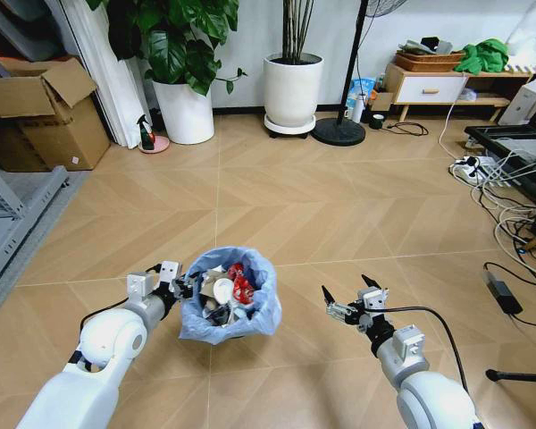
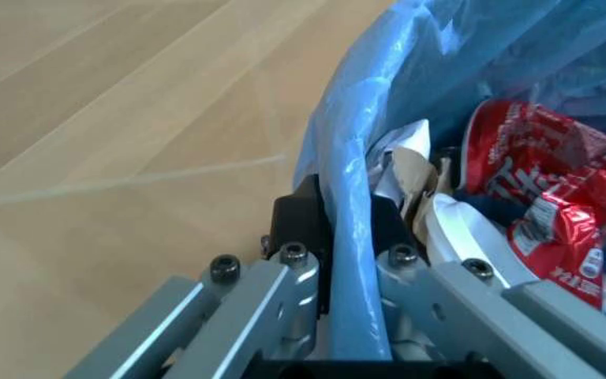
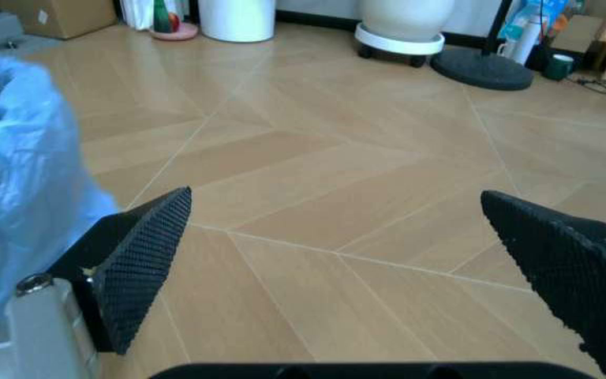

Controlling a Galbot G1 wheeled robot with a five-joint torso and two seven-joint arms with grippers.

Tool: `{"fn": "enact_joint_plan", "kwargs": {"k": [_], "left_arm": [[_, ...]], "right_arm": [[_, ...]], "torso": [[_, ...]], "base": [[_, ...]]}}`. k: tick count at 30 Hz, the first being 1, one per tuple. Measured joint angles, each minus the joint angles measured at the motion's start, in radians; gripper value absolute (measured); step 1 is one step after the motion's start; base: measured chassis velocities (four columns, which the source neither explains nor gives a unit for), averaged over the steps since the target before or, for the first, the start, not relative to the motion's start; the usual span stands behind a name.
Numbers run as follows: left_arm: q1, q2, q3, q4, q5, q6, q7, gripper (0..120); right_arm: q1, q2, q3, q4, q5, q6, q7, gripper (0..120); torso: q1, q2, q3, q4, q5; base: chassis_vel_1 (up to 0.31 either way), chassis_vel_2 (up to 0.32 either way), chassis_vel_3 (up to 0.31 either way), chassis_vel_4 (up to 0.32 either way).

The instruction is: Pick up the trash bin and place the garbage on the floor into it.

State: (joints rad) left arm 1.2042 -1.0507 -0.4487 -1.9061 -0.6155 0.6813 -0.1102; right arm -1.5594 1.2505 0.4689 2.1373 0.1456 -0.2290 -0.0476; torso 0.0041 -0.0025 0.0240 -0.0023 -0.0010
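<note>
Blue-lined trash bin (image 1: 230,297) rim clamped by left claw (image 1: 184,288); right claw (image 1: 347,296) wide

Left arm fwd, left tool (image 1: 186,288) clamped tight, right tool (image 1: 347,293) spread wide, hovering

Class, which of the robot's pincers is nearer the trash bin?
Left. The left pincer is clamped on the trash bin at its rim; the right pincer hangs open beside it, apart.

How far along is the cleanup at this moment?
Mostly done: the trash bin already holds garbage, a red crushed can and paper wads. The left gripper is clamped on the bin's rim. The right gripper is open and empty. No litter shows on the floor.
</note>
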Motion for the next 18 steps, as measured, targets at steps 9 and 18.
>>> {"fn": "enact_joint_plan", "kwargs": {"k": [9,18], "left_arm": [[0.059,-0.002,-0.081,0.017,-0.058,0.05,-0.133,1],[0.107,-0.03,-0.16,0.069,-0.073,0.053,-0.158,1]], "right_arm": [[0.008,-0.007,0.001,-0.007,0.001,0.004,0.001,100],[0.012,-0.009,0.002,-0.011,0.005,0.007,0.003,100]], "torso": [[0.0,0.0,0.0,0.0003,-0.0001],[0.0,0.0,0.0,0.0003,0.0003]], "base": [[0.0,0.0,0.0,0.0],[0.0,0.0,0.0,0.0]]}}
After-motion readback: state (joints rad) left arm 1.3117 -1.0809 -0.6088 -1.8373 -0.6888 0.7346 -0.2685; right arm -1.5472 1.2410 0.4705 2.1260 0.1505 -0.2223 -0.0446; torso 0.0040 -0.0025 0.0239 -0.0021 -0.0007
